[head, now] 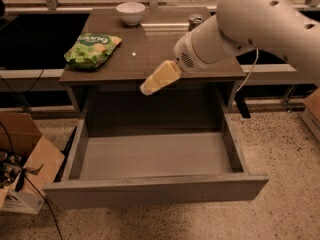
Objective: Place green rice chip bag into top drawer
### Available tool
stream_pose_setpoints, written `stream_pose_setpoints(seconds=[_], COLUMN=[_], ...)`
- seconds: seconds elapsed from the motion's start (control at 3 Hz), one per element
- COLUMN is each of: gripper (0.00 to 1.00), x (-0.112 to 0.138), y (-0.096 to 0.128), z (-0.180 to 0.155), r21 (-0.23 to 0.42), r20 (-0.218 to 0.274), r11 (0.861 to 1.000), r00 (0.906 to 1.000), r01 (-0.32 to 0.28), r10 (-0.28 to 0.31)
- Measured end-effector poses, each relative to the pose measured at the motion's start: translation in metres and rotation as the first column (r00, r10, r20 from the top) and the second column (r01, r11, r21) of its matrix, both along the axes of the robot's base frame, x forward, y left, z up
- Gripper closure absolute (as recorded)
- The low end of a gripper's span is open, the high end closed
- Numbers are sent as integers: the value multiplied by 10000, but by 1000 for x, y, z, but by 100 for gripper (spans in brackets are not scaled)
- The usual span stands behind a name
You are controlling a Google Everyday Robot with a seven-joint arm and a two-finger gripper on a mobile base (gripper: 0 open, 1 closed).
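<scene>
The green rice chip bag lies flat on the left part of the brown table top. The top drawer is pulled out wide open below the table; its grey inside holds nothing. My gripper, cream-coloured, hangs over the table's front edge near the middle, to the right of the bag and apart from it. It holds nothing that I can see. The white arm reaches in from the upper right.
A white bowl stands at the table's back. A silver can stands at the back right, partly hidden by the arm. A cardboard box with cables sits on the floor at the left.
</scene>
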State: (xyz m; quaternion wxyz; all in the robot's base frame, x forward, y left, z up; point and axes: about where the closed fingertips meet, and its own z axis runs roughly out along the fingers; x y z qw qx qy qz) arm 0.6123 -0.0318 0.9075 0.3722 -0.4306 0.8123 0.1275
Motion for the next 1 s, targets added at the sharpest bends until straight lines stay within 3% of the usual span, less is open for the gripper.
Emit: stream_pose_setpoints(seconds=[0.33,0.67,1.0], gripper=[0,0,0], x=[37,37,41], y=[37,38,62], z=[-10,-10,-9], r21=[614,615,808], r20=[369,371,820], r11=[9976,9976,9966], r00=[9987,9987,9966], r01=[321,318,-132], r10=[-344,-341,65])
